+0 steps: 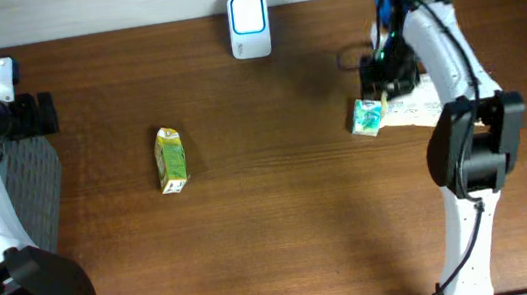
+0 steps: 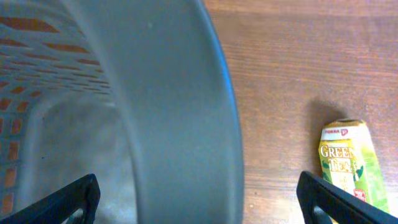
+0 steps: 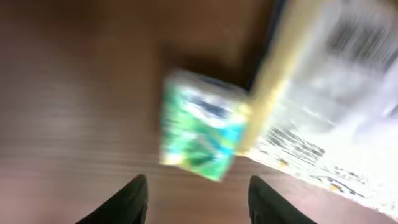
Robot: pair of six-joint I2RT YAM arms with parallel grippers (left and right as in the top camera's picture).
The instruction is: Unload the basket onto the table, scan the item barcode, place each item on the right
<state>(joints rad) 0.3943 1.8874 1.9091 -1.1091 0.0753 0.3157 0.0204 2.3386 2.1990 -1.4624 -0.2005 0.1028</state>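
A small teal-green packet (image 1: 368, 117) lies on the table at the right, touching a white printed pack (image 1: 410, 109). My right gripper (image 1: 378, 87) hovers just behind them. In the blurred right wrist view the packet (image 3: 202, 124) is ahead of the gripper (image 3: 198, 202), whose jaws stand apart with nothing between them. The white pack (image 3: 336, 93) shows barcode stripes. A green tea carton (image 1: 171, 159) lies flat left of centre. The white scanner (image 1: 249, 25) stands at the back middle. At the far left my left gripper (image 1: 46, 112) is wide open and holds nothing.
A grey basket (image 1: 35, 186) with grey mesh sides sits at the left edge. Its rim (image 2: 186, 112) fills the left wrist view between the left gripper's (image 2: 199, 199) fingers, with the tea carton (image 2: 351, 165) to the right.
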